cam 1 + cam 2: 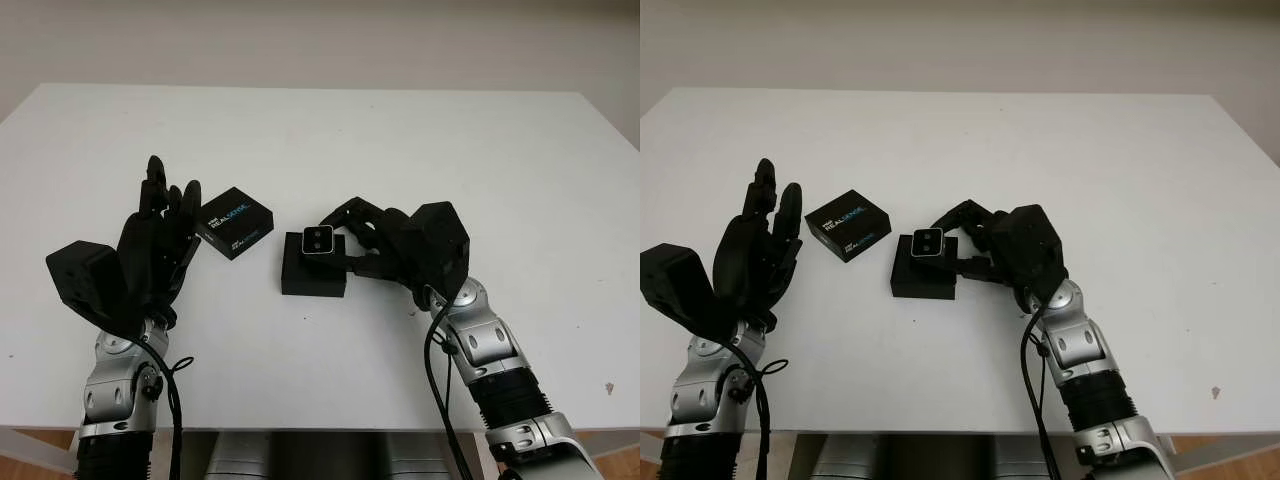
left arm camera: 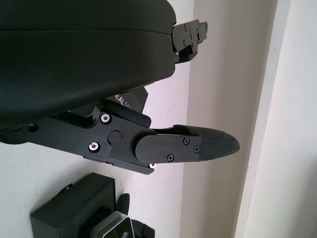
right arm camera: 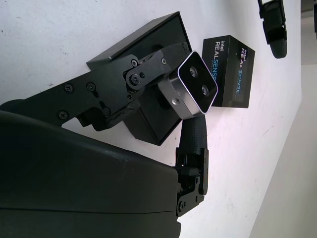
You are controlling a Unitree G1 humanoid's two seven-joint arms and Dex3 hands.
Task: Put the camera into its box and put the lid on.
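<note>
White table (image 1: 330, 130), right hand (image 1: 365, 245) gripping camera (image 1: 318, 240)

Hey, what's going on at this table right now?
The right hand is gripping the small silver camera and holding it at the open black box in the middle of the white table. The printed lid sits on the table just beside the box, not yet on it. The left hand is open and raised next to the lid, holding nothing.
</note>
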